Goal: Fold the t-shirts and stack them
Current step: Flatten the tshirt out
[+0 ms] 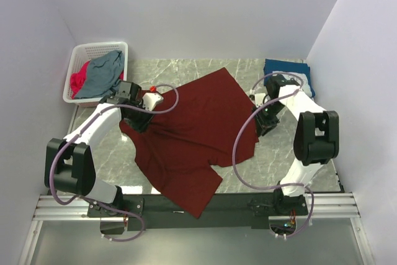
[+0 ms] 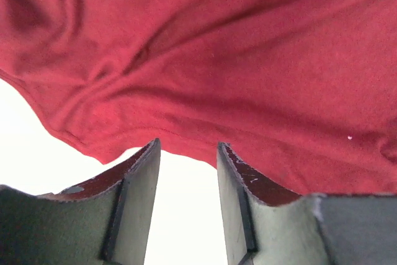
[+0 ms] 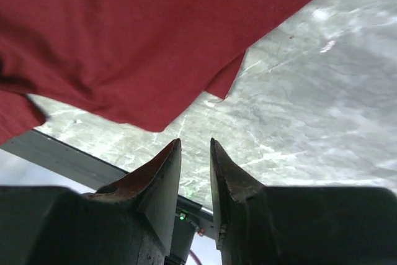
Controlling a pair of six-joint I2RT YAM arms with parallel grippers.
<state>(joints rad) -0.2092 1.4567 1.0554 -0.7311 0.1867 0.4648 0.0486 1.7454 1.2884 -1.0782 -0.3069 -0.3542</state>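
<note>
A large maroon t-shirt [image 1: 192,134] lies spread and wrinkled across the marble table [image 1: 291,166], one corner hanging over the near edge. My left gripper [image 1: 139,120] is at its left edge. In the left wrist view the left gripper [image 2: 188,147] is open, nothing between its fingers, and the maroon t-shirt [image 2: 217,60] hem lies just past the tips. My right gripper [image 1: 267,125] is at the shirt's right edge. The right gripper [image 3: 195,143] stands slightly open and empty, with the maroon t-shirt [image 3: 124,41] a short way ahead.
A white lattice basket [image 1: 99,46] at the back left holds a grey-blue shirt [image 1: 105,74] and a pink one [image 1: 77,82]. A folded navy shirt [image 1: 284,66] lies at the back right corner. Walls close in the table on three sides.
</note>
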